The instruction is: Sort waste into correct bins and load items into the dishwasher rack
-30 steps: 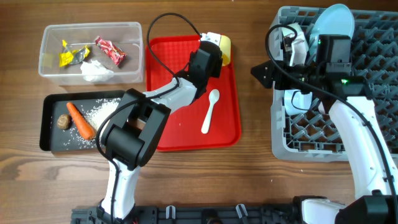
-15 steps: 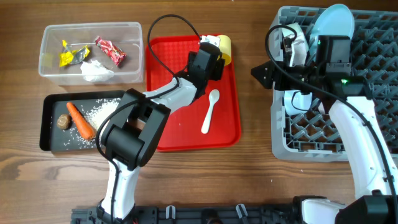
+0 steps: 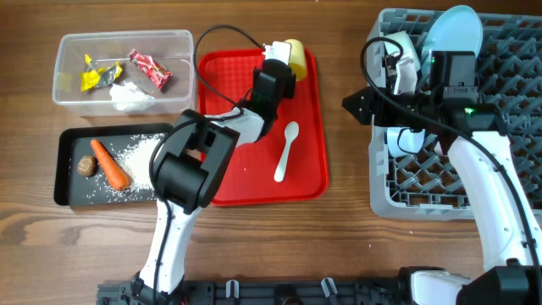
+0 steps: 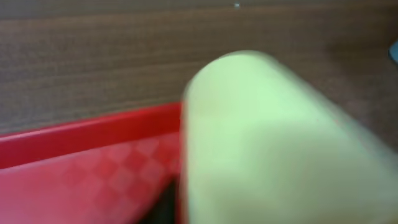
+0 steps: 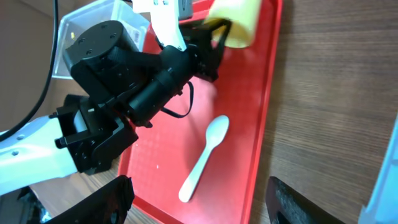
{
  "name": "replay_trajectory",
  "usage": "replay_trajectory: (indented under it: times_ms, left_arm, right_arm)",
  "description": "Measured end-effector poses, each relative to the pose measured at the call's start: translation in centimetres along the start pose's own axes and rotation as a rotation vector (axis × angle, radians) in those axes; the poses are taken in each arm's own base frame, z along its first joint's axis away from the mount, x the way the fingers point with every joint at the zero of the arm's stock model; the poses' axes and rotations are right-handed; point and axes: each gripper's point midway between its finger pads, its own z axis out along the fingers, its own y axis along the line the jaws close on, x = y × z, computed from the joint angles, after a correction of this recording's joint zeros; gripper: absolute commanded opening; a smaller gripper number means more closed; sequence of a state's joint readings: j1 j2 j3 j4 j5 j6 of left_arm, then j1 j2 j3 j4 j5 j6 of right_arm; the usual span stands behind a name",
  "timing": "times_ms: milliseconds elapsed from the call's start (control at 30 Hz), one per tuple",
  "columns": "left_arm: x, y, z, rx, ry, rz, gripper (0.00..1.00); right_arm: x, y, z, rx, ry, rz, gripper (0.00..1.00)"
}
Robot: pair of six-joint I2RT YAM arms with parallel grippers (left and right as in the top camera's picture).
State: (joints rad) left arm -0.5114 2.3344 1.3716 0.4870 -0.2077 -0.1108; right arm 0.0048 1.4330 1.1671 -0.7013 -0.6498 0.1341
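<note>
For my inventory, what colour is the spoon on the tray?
The spoon is white; clearest overhead.

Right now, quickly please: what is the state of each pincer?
Left pincer: closed on the yellow cup, at its rim.
Right pincer: open, holding nothing.

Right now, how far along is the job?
Done: wrappers and tissue lie in the clear tub, carrot and rice in the black tray, blue plate in the rack. In hand: the left gripper appears to pinch the yellow cup over the red tray. Left: that cup and the white spoon; the right gripper hangs open.
</note>
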Motion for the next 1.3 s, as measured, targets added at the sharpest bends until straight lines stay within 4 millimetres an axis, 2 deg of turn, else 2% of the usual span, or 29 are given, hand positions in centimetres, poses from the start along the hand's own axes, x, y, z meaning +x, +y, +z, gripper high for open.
replay_trajectory:
  times_ms: [100, 300, 433, 567, 667, 767, 867, 967, 1067, 1167, 1200, 1300]
  left_arm:
    - [-0.7, -0.3, 0.0, 0.007, -0.029, -0.008, 0.04]
    - [-0.5, -0.3, 0.0, 0.006, -0.02, -0.006, 0.04]
    - [-0.6, 0.1, -1.8, -0.014, 0.089, 0.016, 0.04]
    - [-1.6, 0.4, -5.4, -0.019, 0.205, 0.039, 0.04]
    - [-4.8, -0.4, -9.2, 0.035, 0.222, 0.033, 0.04]
    - [-7.2, -1.6, -13.4, 0.146, 0.256, 0.011, 0.04]
    - [-8.1, -2.3, -16.5, 0.331, 0.319, -0.08, 0.04]
    - [-8.8, -1.0, -18.2, 0.512, 0.369, -0.208, 0.04]
    - [-9.5, 1.7, -19.6, 0.641, 0.395, -0.333, 0.04]
    - [-11.2, 4.1, -21.6, 0.787, 0.367, -0.43, 0.04]
    - [-12.0, 4.8, -22.9, 0.874, 0.351, -0.467, 0.04]
    - [-13.2, 5.3, -25.0, 1.011, 0.329, -0.509, 0.04]
  right_arm:
    - [0.0, -0.1, 0.0, 0.008, 0.0, 0.001, 0.71]
    - [0.0, -0.2, 0.0, 0.009, 0.0, 0.001, 0.71]
    - [-0.2, -0.2, 0.0, 0.014, -0.007, -0.004, 0.71]
    - [-0.5, -0.2, 0.0, 0.014, -0.019, -0.012, 0.71]
    - [-0.7, -0.2, 0.0, 0.016, -0.026, -0.017, 0.71]
    - [-0.6, -0.2, 0.0, 0.016, -0.025, -0.017, 0.71]
    - [-0.8, 0.0, 0.0, 0.002, -0.03, -0.026, 0.76]
    - [-1.4, 1.3, -0.1, -0.07, -0.05, -0.079, 0.8]
    - [-1.7, 3.0, -0.3, -0.163, -0.064, -0.147, 0.84]
    - [-2.0, 4.8, -0.7, -0.264, -0.085, -0.224, 0.88]
    - [-2.3, 5.9, -1.1, -0.324, -0.105, -0.268, 0.89]
    - [-3.0, 8.3, -2.1, -0.456, -0.148, -0.357, 0.89]
